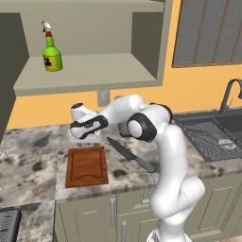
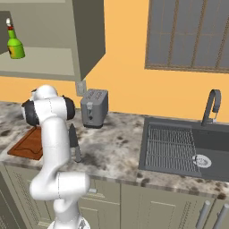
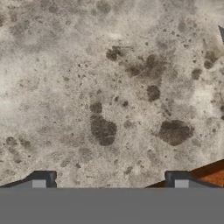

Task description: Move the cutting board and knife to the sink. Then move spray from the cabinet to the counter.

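Your gripper [image 3: 109, 181] hangs wide open and empty over bare counter [image 3: 109, 87], just past the board's [image 1: 87, 166] far edge — likely lining up a grasp. The knife [image 1: 130, 154] lies right of the board; the sink [image 1: 212, 134] sits farther right.

Toaster [image 2: 94, 108], slatted window blind [image 2: 188, 35]

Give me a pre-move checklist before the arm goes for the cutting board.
1. End effector open, nothing between the fingertips: ok.
2. Cutting board flat on the counter, nothing on top: ok.
3. Knife lies beside the board, apart from it: ok.
4. End effector over the board: not ok, it looks at bare counter, with the board's corner at the edge of the hand view.
5. Sink free to receive: ok.
6. Spray upright in the cabinet: ok.
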Controlling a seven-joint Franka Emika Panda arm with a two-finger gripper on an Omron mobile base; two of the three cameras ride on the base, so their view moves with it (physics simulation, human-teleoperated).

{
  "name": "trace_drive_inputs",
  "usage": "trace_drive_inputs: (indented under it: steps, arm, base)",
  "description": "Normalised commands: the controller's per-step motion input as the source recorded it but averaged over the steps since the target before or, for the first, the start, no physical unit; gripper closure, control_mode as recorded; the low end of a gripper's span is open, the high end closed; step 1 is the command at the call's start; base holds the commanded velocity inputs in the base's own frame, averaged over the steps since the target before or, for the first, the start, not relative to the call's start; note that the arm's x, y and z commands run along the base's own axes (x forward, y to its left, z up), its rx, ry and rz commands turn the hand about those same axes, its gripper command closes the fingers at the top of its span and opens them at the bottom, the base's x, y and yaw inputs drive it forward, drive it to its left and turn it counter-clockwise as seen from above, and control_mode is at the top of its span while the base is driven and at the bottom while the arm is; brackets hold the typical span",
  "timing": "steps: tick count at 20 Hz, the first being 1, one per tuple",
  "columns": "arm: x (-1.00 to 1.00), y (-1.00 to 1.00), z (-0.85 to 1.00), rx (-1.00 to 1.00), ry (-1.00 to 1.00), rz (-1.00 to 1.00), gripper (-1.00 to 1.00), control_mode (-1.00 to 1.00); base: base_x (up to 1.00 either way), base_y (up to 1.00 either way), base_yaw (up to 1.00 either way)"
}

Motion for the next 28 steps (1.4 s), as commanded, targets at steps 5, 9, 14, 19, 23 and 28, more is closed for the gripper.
trace_drive_inputs:
  steps: [5,9,14,19,23,28]
  arm:
    - [-0.80,0.00,-0.28,0.00,0.00,0.00,-1.00,-1.00]
    - [-0.85,0.00,-0.26,0.00,0.00,0.00,-1.00,-1.00]
    - [-0.73,0.00,-0.30,0.00,0.01,0.00,-1.00,-1.00]
    - [-0.73,0.00,-0.24,0.00,0.00,0.00,-1.00,-1.00]
    - [-0.67,0.00,-0.24,0.00,0.00,0.00,-1.00,-1.00]
    - [-0.48,0.00,-0.25,0.00,0.00,0.00,-1.00,-1.00]
  base:
    - [0.00,0.00,0.00]
    - [0.00,0.00,0.00]
    - [0.00,0.00,0.00]
    - [0.00,0.00,0.00]
    - [0.00,0.00,0.00]
    - [0.00,0.00,0.00]
